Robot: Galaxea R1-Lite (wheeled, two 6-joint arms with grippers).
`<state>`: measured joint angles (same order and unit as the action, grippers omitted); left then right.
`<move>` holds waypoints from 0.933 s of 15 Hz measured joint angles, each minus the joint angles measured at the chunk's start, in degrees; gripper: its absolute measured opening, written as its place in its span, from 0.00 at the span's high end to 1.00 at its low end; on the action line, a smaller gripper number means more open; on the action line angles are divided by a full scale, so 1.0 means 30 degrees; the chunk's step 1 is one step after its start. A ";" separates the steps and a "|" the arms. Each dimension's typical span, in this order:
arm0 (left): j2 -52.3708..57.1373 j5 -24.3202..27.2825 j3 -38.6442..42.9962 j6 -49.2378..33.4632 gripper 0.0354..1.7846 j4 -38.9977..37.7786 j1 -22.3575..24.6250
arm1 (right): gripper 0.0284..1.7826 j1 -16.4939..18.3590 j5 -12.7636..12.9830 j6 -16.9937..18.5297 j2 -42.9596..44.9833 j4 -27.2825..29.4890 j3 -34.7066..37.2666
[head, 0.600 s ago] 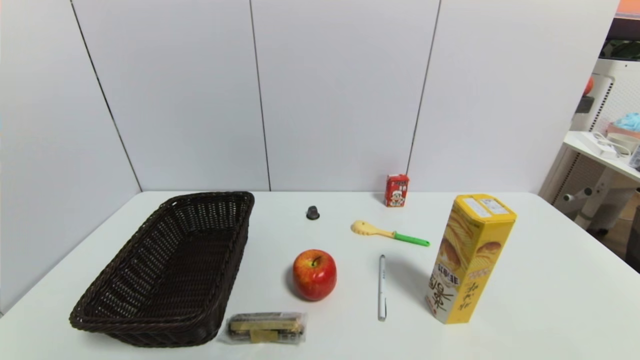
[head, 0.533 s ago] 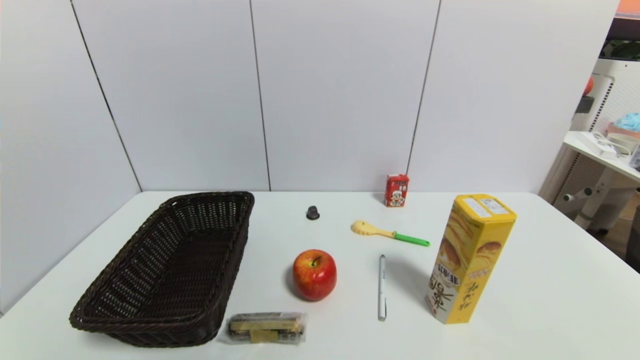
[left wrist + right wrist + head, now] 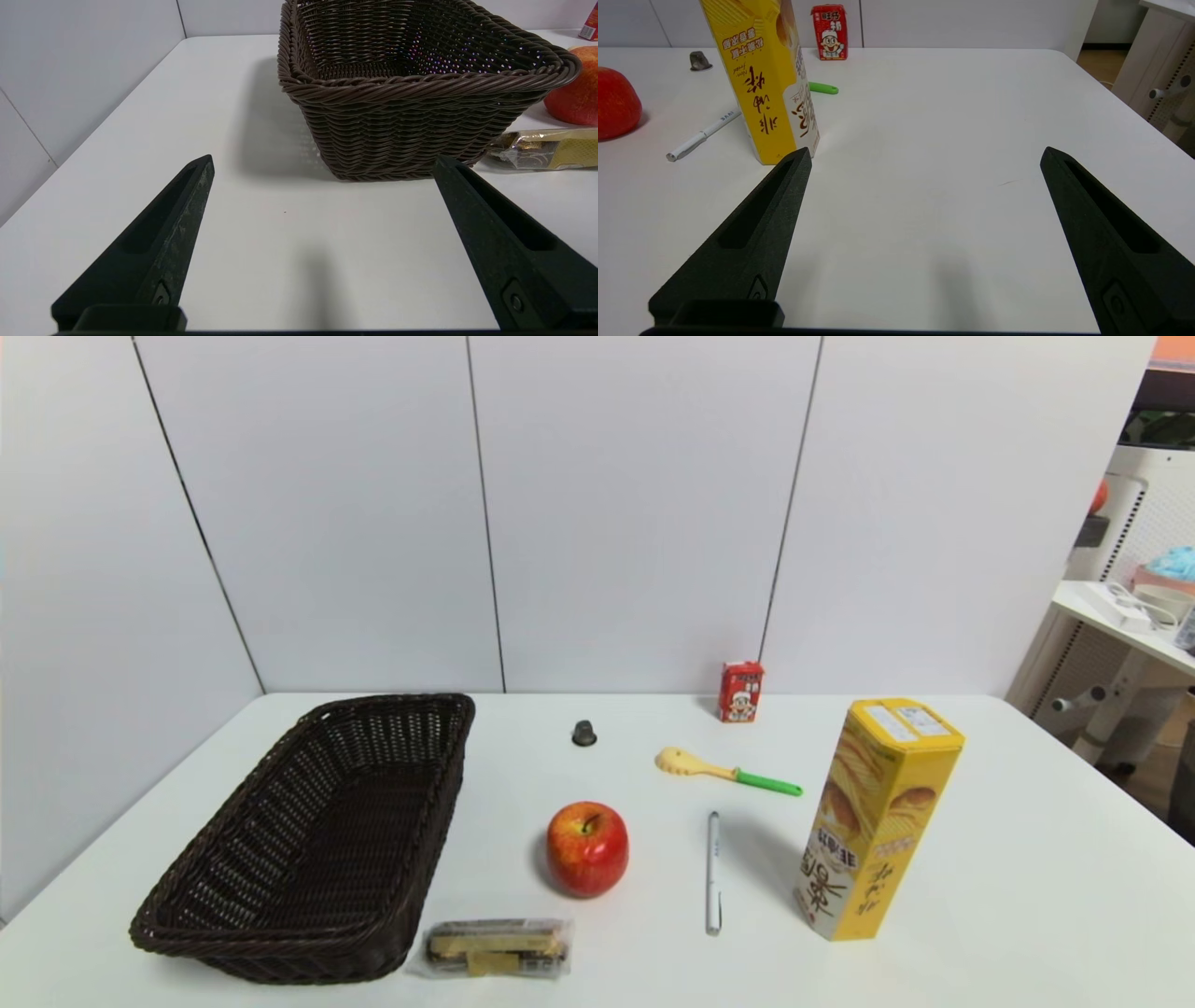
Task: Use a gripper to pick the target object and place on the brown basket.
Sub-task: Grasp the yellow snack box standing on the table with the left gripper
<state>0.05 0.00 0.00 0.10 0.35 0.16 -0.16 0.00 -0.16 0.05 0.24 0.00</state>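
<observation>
The tall yellow hexagonal snack box (image 3: 878, 821) stands upright at the table's right; it also shows in the right wrist view (image 3: 761, 79). The dark brown wicker basket (image 3: 233, 896) lies on the left, empty, and shows in the left wrist view (image 3: 420, 116). Neither gripper shows in the head view. My right gripper (image 3: 924, 156) is open and empty, low over bare table, with the box beyond one fingertip. My left gripper (image 3: 322, 161) is open and empty, just short of the basket's near wall.
A red apple (image 3: 587, 848), a white pen (image 3: 713, 871), a wrapped snack bar (image 3: 495, 947), a yellow-and-green tool (image 3: 724, 770), a small dark cap (image 3: 584, 734) and a red drink carton (image 3: 740, 691) lie between basket and box. The table edge is right of the box.
</observation>
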 joint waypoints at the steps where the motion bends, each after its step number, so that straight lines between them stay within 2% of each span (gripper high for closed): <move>1: 0.0000 0.0000 0.0000 0.0000 0.06 0.0000 0.0000 | 0.05 0.0000 0.0000 -0.0008 0.0000 0.0008 0.0000; 9: -0.0041 0.0016 -0.0081 0.0102 0.06 0.0037 0.0000 | 0.05 0.0000 0.0000 0.0000 -0.0008 0.0008 0.0000; 12: -0.1353 0.0118 -0.1890 0.0325 0.06 0.0073 0.0000 | 0.05 0.0000 0.0000 0.0000 -0.0008 0.0008 0.0000; 14: -0.3287 0.0138 -0.4088 0.0837 0.06 0.0089 -0.0085 | 0.05 0.0000 0.0000 0.0000 -0.0008 0.0000 0.0000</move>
<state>-9.81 0.41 -12.26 2.61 0.62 -0.10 -0.16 0.00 -0.16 0.02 0.24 0.00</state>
